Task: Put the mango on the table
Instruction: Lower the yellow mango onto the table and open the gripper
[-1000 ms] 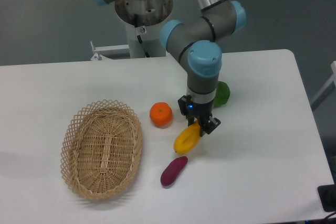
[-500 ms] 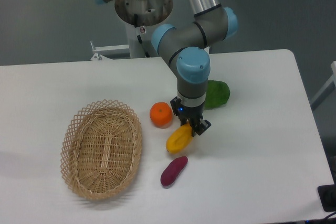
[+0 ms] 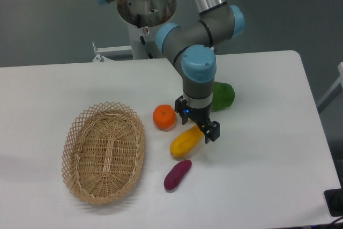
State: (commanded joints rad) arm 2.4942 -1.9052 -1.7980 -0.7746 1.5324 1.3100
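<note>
The mango (image 3: 185,141), yellow shading to orange at its upper right end, lies on the white table (image 3: 257,175) between the orange and the sweet potato. My gripper (image 3: 201,126) stands just over the mango's upper right end. Its jaws are spread apart, with one dark finger (image 3: 213,131) clear of the fruit on the right; the other finger is in view at the left of the wrist. The mango looks to be resting on the tabletop.
A round orange (image 3: 164,117) sits just left of the gripper. A dark purple sweet potato (image 3: 177,175) lies below the mango. A green fruit (image 3: 222,95) sits behind the arm. An oval wicker basket (image 3: 104,152) stands at the left.
The arm carried the mango left toward the orange. The jaws then spread and the mango now lies flatter on the table.
</note>
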